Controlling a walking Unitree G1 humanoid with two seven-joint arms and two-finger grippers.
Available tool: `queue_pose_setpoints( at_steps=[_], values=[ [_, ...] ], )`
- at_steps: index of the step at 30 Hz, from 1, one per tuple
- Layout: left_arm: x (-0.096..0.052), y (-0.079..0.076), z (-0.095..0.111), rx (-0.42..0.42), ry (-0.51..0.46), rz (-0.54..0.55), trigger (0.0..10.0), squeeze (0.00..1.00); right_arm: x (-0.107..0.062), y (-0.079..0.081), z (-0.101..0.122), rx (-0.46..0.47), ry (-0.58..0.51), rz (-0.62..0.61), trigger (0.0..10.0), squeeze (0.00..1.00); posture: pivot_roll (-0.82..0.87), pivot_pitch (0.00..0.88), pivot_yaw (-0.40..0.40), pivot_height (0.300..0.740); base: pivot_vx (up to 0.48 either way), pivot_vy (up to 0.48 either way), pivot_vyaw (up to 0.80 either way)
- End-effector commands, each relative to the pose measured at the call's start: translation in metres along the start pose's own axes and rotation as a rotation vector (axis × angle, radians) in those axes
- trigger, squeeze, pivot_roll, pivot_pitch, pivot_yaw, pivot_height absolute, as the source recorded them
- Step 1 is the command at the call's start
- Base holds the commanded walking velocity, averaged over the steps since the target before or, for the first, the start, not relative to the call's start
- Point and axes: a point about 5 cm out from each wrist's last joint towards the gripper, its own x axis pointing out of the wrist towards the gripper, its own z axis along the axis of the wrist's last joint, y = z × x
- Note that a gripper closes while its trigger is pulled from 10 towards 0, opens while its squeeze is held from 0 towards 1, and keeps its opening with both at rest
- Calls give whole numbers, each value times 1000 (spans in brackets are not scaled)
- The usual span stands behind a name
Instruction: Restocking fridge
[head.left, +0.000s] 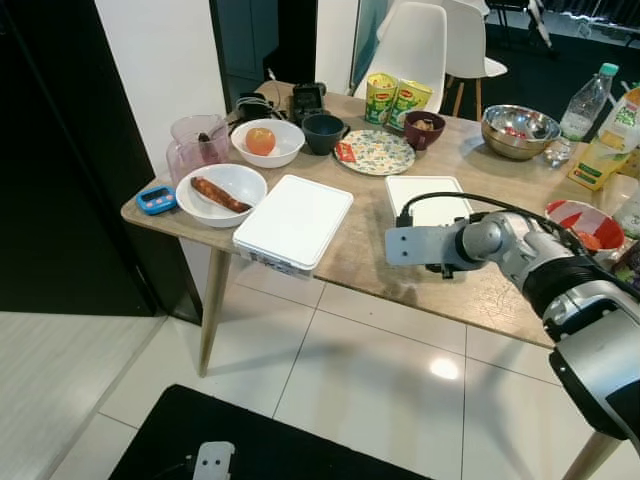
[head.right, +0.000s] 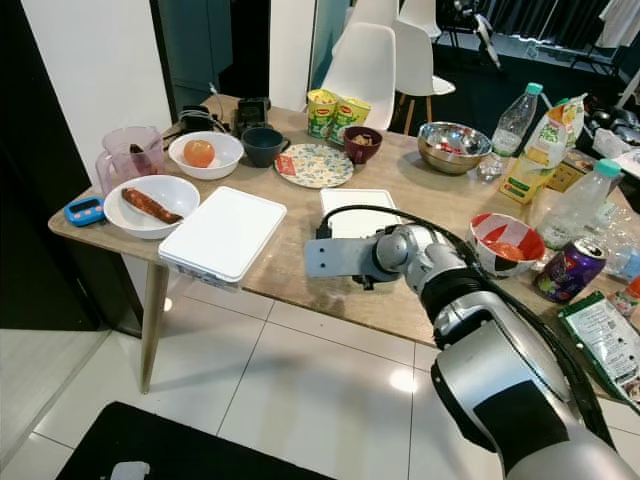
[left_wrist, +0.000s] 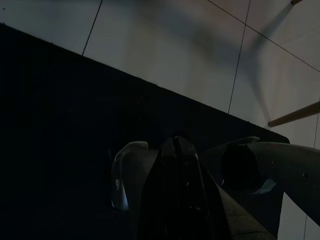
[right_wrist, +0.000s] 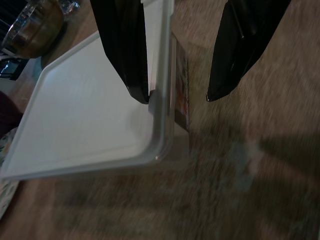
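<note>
Right gripper (right_wrist: 177, 97) is where I've got it, fingers spread open, straddling the small white lidded container's (right_wrist: 90, 105) edge on the table (head.left: 360, 255). Nothing gripped. Left arm hangs idle.

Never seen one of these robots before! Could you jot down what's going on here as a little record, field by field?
Place: wooden table on a tiled floor
Right gripper: open, over the corner of the small white lidded container, one finger above the lid, one beyond its edge
Left gripper: hangs idle above a dark mat
Near table edge: large white container, overhanging slightly
Food: sausage in a white bowl, an orange fruit in another bowl
Also: steel bowl, patterned plate, water bottle
</note>
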Motion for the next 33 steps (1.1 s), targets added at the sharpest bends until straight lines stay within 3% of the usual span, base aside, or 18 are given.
queue_pose_setpoints(
  at_steps=[1, 14, 19, 33],
  values=[
    [-16, -13, -51, -58, 196, -25, 10000, 0, 1, 12, -10, -9, 32, 112, 10000, 0, 115, 91, -140, 740, 0, 0, 0],
    [-13, -15, -49, -56, 189, -35, 10000, 0, -3, 19, -7, -14, -46, 273, 10000, 0, 115, 86, -135, 740, 0, 0, 0],
    [-13, -12, -46, -52, 188, -28, 10000, 0, -6, 29, 0, 15, -150, 415, 10000, 0, 117, 77, -130, 740, 0, 0, 0],
    [-10, -12, -42, -42, 182, -34, 10000, 0, -13, 38, 7, 35, -262, 547, 10000, 0, 113, 66, -123, 740, 0, 0, 0]
  ],
)
